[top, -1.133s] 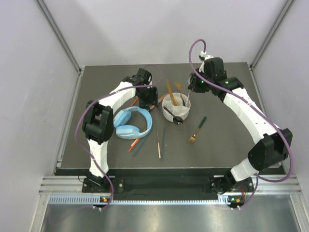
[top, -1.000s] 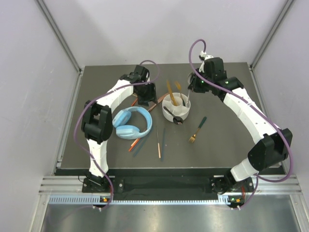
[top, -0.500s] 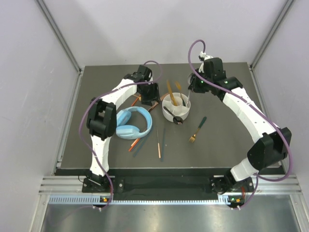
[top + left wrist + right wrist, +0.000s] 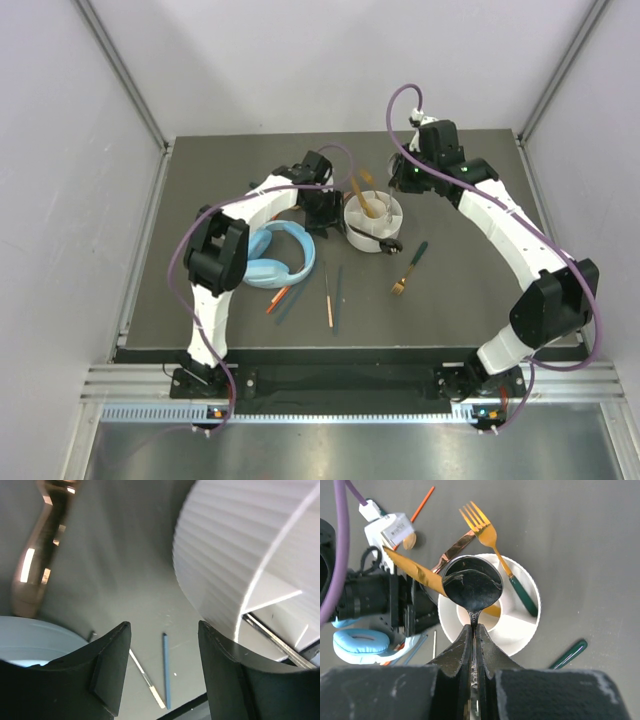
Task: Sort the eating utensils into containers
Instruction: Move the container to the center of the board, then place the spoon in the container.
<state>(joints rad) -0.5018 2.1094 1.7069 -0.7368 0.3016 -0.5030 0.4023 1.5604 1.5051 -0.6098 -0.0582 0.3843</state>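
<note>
Shifted slightly rightward since a second ago, the white holder (image 4: 362, 238) sits near the worktop's middle; right gripper (image 4: 474, 630) clamps a black spoon (image 4: 472, 587) above it; left gripper (image 4: 162, 630), newly beside its wall, gapes empty

Left gripper (image 4: 327, 211) swinging right, pressing in beside the holder (image 4: 366, 241), holder sliding right, turning slightly.

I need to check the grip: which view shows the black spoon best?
Right wrist: the black spoon is centred, handle pinched by the right gripper. Top view: too small to tell. Left wrist: not shown.
</note>
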